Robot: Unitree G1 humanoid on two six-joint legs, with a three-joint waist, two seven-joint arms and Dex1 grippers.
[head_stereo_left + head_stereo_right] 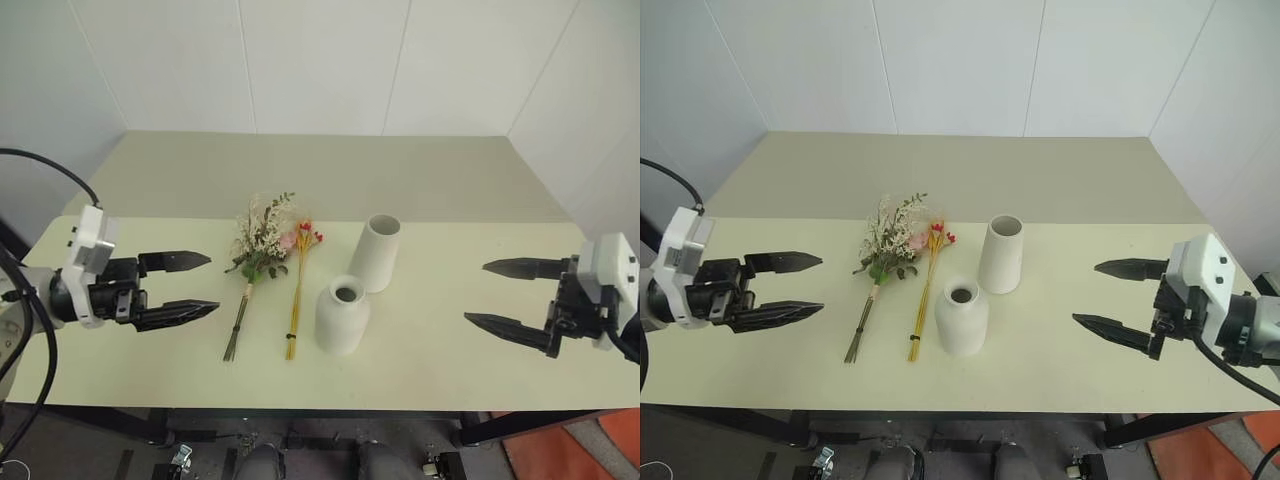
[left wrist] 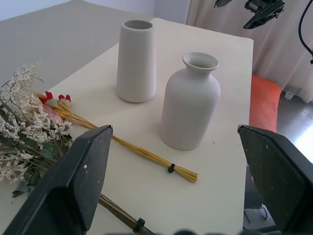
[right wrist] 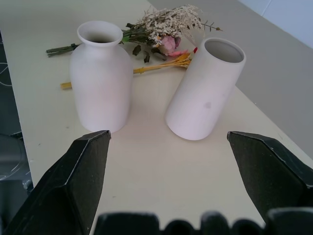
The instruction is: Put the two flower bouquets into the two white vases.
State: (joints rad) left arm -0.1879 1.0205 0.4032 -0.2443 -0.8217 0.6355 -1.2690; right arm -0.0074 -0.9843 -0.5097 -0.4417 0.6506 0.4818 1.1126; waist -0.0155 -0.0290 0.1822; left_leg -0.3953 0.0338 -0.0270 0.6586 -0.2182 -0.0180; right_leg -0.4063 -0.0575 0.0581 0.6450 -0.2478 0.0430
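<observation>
Black fingers of the left gripper [image 1: 190, 285] and right gripper [image 1: 505, 294] gape wide, empty. Between them on the table [image 1: 450, 360] lie the bushy bouquet [image 1: 260, 245] and slim bundle [image 1: 297, 290], beside the short vase [image 1: 342, 316] and tall vase [image 1: 375, 254].

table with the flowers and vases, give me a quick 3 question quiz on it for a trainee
1. True or false: both bouquets already stand in vases.
2. Which vase sits nearer the robot? A. the taller vase B. the shorter vase
3. Fill in: the bouquet lying right beside the shorter vase is the slim ____ one.

Key
1. False. The bushy bouquet and the slim bouquet lie flat on the table, and both vases are empty.
2. B
3. Yellow-orange. The left gripper and right gripper are both open and hold nothing.
</observation>
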